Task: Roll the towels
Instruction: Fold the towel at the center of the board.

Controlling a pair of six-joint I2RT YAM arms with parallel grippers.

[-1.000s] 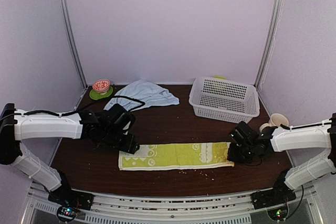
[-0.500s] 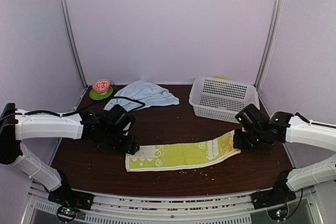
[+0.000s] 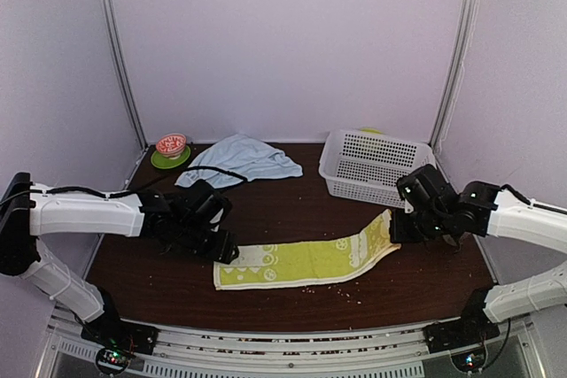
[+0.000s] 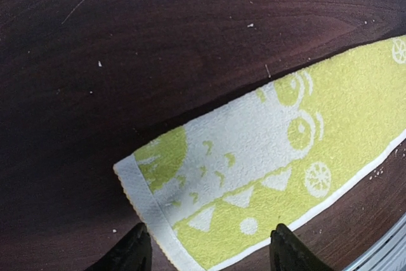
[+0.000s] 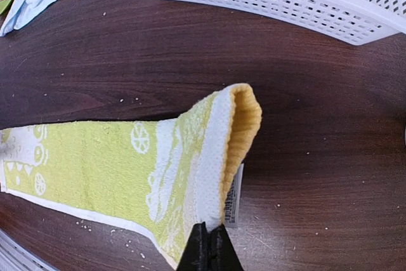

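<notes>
- Long fuzzy lime-green towel (image 3: 301, 263) on dark table (image 3: 292, 210), right end lifted, curled.
- Right gripper (image 5: 208, 245) pinched on that end.
- Left gripper (image 4: 206, 249) wide apart over left end.
- Crumpled pale-blue towel (image 3: 241, 158) at back.

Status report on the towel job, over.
Left pincer open over green towel, left end. Right pincer shut on its right end, raised and curled over. Blue towel heaped at back. Nothing in the way.

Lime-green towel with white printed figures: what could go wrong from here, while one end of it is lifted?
1. The right gripper pinches only the edge of the lime-green printed towel; it may slip out.
2. The left gripper stands open, clamping nothing, so the towel may slide instead of rolling.
</notes>
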